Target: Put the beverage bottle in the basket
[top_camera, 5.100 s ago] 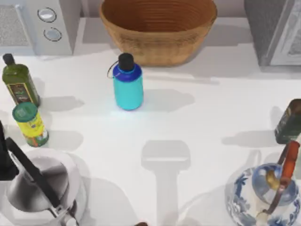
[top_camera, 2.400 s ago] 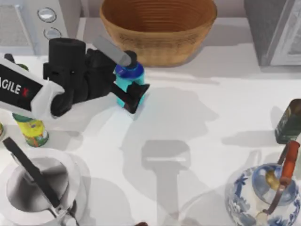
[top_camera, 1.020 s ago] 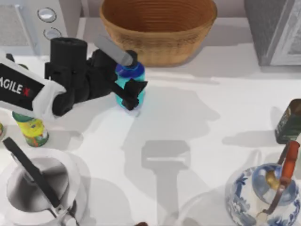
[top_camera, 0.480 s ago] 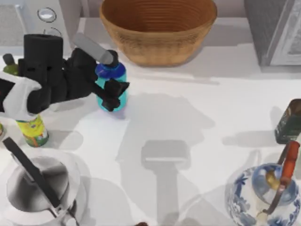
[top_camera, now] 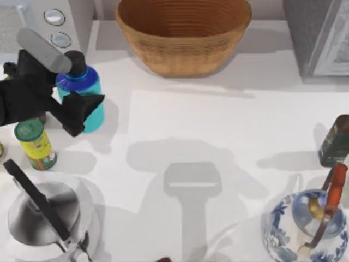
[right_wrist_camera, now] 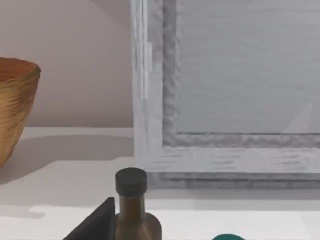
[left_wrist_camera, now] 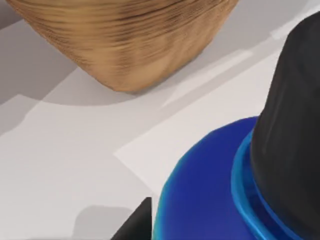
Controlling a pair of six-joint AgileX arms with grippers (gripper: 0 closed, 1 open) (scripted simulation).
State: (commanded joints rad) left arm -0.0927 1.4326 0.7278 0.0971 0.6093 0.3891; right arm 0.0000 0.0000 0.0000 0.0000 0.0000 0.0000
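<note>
The beverage bottle (top_camera: 83,97), cyan with a blue shoulder and black cap, hangs at the table's left side, well to the left of the basket (top_camera: 185,54). My left gripper (top_camera: 84,82) is shut on the bottle, with the grey wrist camera beside the cap and a black finger across the cyan body. The left wrist view looks down past the bottle's blue shoulder (left_wrist_camera: 210,195) and black cap (left_wrist_camera: 292,125) toward the basket's woven wall (left_wrist_camera: 120,45). A dark wedge of my parked right gripper (right_wrist_camera: 95,225) sits at the edge of the right wrist view.
A yellow green-lidded canister (top_camera: 34,143) and a steel kettle (top_camera: 46,218) stand just in front of the held bottle. At the right are a blue-white teapot (top_camera: 308,224) and a dark bottle (top_camera: 335,141). Grey appliances (top_camera: 322,33) flank the basket at the back.
My left gripper closed on the bottle in front of the basket, then carried it left, away from the basket, to just behind and to the right of the canister.
</note>
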